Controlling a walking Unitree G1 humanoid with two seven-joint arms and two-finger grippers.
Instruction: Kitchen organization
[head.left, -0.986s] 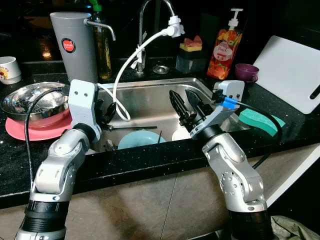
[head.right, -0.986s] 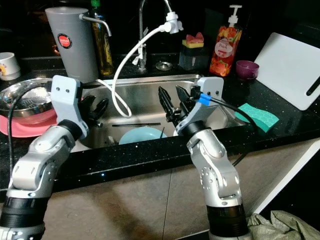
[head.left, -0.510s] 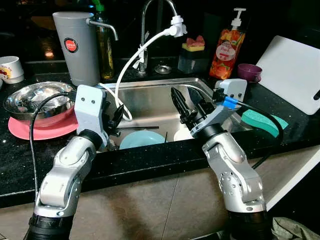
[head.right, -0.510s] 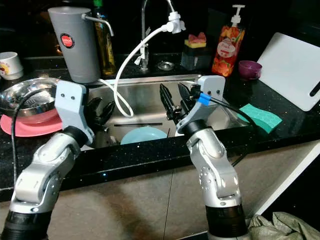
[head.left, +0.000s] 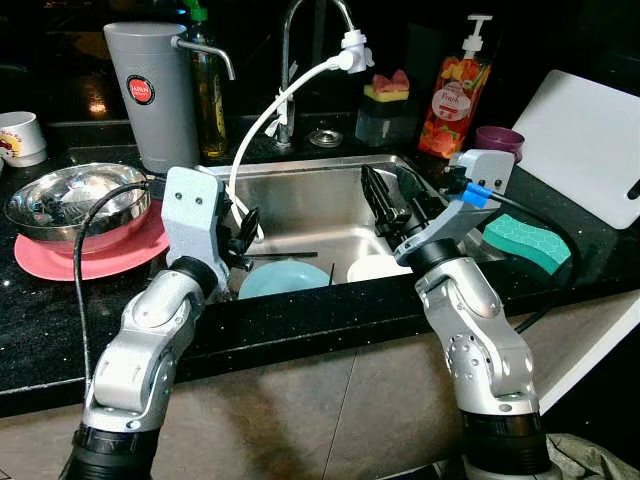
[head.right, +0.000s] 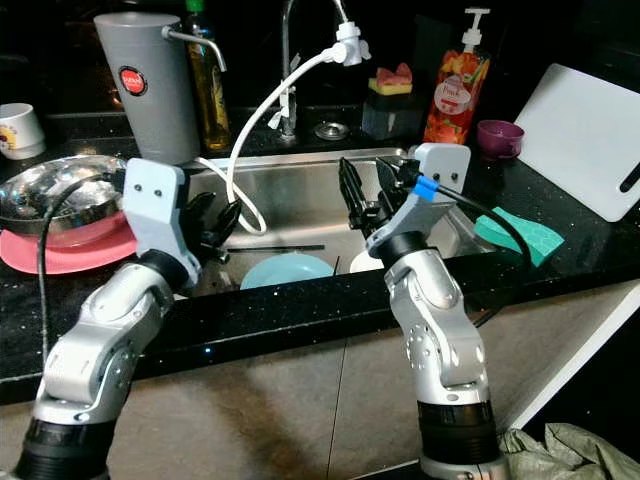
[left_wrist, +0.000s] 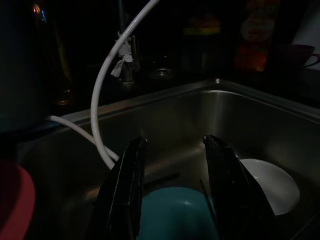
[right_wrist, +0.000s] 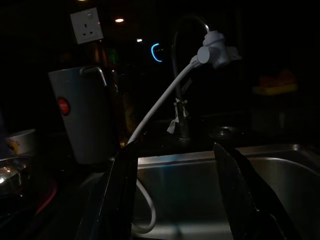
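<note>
The round light-blue plate (head.left: 284, 277) lies flat at the bottom of the steel sink (head.left: 330, 195), below and just ahead of the left gripper (left_wrist: 175, 200), whose jaws stand apart. The right gripper (head.left: 397, 203), jaws also apart, hovers nearer the white bowl (head.left: 377, 268).

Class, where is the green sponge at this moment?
The green sponge lies on the black counter at the robot's right, between the sink and the white cutting board.

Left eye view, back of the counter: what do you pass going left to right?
White mug → grey water filter jug → oil bottle → tap → sponge holder → soap dispenser → purple cup → white cutting board.
</note>
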